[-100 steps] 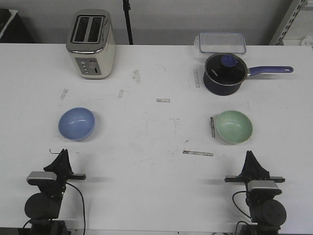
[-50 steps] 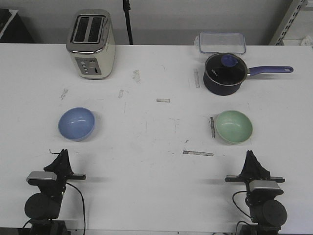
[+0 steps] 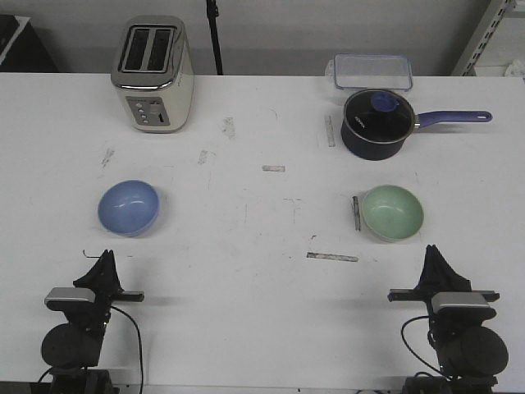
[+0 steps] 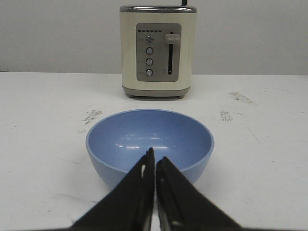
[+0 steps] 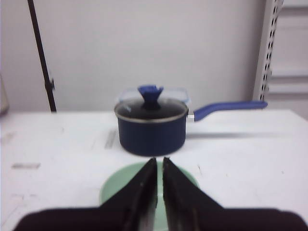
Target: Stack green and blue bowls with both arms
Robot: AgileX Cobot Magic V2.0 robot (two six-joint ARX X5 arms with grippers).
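The blue bowl (image 3: 129,207) sits upright on the white table at the left and shows close ahead in the left wrist view (image 4: 150,143). The green bowl (image 3: 393,212) sits at the right, partly behind the fingers in the right wrist view (image 5: 120,187). My left gripper (image 3: 105,261) is shut and empty, near the front edge, short of the blue bowl; it also shows in its wrist view (image 4: 154,161). My right gripper (image 3: 432,254) is shut and empty, just short of the green bowl and raised; it also shows in its wrist view (image 5: 159,162).
A cream toaster (image 3: 152,74) stands at the back left. A dark navy saucepan (image 3: 376,123) with a purple handle stands behind the green bowl, with a clear lidded box (image 3: 372,71) behind it. Short tape strips (image 3: 332,257) lie on the table.
My right arm has shifted a little to the right and risen; its wrist view is blurred. The left arm and both bowls have not moved.
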